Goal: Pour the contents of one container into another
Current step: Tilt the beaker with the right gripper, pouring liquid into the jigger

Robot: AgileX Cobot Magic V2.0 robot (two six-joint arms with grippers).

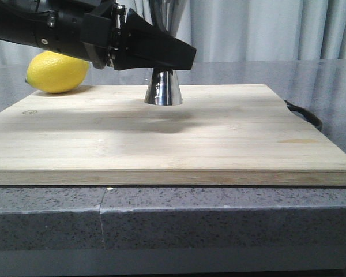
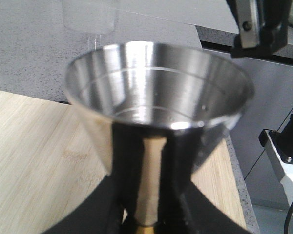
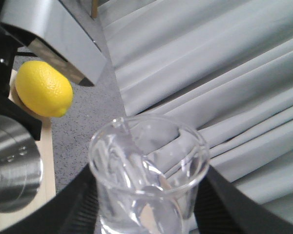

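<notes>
Held upright above the back of the wooden cutting board [image 1: 161, 138], the steel jigger [image 1: 163, 89] is clear of the wood, while its waist is hidden in the front view behind the left gripper [image 1: 181, 56], whose black body reaches in from the left at the height of the jigger's waist. In the left wrist view the jigger's wide upper cup [image 2: 158, 92] fills the frame, and the dark fingers [image 2: 122, 195] sit close on both sides of the narrow waist just above the gold band [image 2: 146, 226], so this claw is clenched around the jigger. The right wrist view shows the clear glass beaker [image 3: 149, 180] held between the right gripper's dark fingers [image 3: 75, 204], which press against its sides; its flared rim is tipped toward the camera, and the beaker is raised above and beside the jigger's rim [image 3: 12, 165]. A yellow lemon [image 1: 57, 71] lies at the board's far left corner.
</notes>
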